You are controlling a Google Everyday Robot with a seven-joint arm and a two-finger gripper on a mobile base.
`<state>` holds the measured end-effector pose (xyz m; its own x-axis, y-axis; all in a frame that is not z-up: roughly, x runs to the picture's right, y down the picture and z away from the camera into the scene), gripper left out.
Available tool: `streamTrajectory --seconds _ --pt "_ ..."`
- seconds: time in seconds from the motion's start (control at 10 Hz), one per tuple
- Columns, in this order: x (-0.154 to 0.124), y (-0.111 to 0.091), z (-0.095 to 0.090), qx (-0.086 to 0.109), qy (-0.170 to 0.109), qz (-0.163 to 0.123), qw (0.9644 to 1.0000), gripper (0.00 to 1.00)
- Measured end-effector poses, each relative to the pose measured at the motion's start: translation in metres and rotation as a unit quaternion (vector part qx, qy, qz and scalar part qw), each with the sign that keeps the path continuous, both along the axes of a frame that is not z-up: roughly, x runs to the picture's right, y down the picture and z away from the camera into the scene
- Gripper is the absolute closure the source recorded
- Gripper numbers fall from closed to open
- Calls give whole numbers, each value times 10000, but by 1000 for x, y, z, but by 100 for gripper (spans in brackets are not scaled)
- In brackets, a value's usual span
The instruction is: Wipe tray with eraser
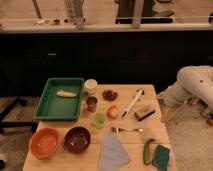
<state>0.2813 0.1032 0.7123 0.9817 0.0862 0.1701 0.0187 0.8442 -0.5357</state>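
still the first step, i judge: the claw (169, 101) hangs right of the tabletop (132, 145), wide or narrow i cannot tell. next it must grasp the eraser (144, 112), well apart from the tray (50, 107).

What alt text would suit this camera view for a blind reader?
A green tray and a tan eraser sit apart on a crowded wooden table, tray left, eraser right. The robot's arm is off the table's right side, its gripper low at the picture's right edge.

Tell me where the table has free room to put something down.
Bare: the tray floor in front of the corn; the table between cloth and cucumber. Crowded: around cup, apple, eraser. Gripper in view, off the right side.
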Motion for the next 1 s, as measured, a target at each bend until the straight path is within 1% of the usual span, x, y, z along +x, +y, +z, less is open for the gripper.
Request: streamTrajectory --seconds 0.2,0.4,0.7,0.8,1.0 --pt "-9 -1 12 24 -172 -329 9993 20" --pt "-18 -1 28 -12 -272 -691 9972 20" --pt "-33 -4 55 -19 -303 -1233 9919 20" --pt "-35 -5 60 -17 -291 -1336 9906 20" --pt "-33 -4 60 -20 -278 -1334 9907 20"
